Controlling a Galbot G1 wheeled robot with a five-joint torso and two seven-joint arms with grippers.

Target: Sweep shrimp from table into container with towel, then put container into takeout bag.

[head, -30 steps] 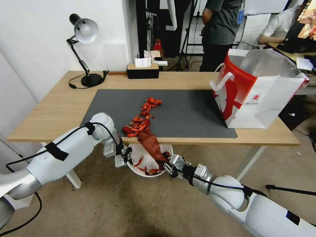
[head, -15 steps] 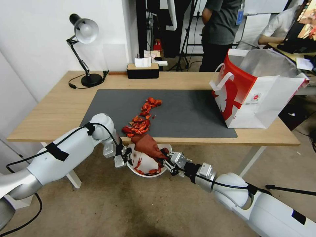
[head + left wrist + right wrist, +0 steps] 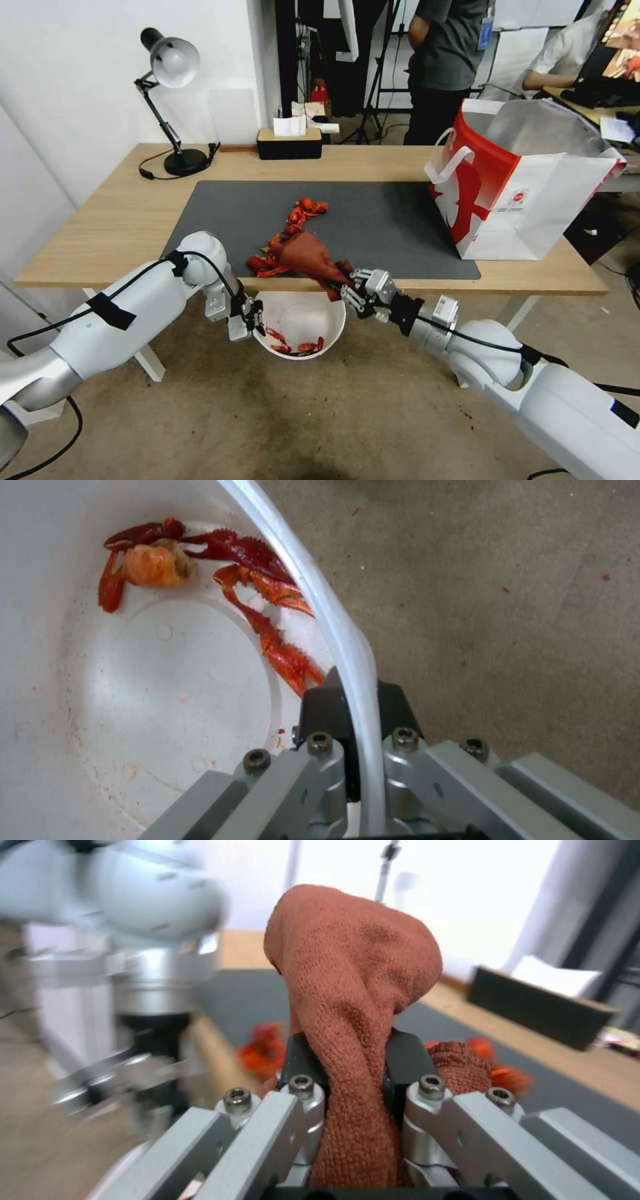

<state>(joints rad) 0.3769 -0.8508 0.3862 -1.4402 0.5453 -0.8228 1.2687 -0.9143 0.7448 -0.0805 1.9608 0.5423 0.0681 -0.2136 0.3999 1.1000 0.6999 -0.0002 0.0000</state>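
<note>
Right pincer [image 3: 351, 291] clamped on the small rust-red towel [image 3: 308, 257], cloth pointing up over the long light wooden desk's [image 3: 120, 220] near edge and covering part of the glossy red-orange shrimp [image 3: 293, 219] strung along the dark mat. Left pincer [image 3: 248, 320] clamped on the rim of the round white plastic container [image 3: 303, 315], held below the desk edge; left wrist view shows a few shrimp pieces inside. Large white-and-red takeout bag [image 3: 533, 200] upright on the desk's right end, logo text unreadable.

Bright even room light, wide-angle bowed edges, right wrist background blurred
</note>
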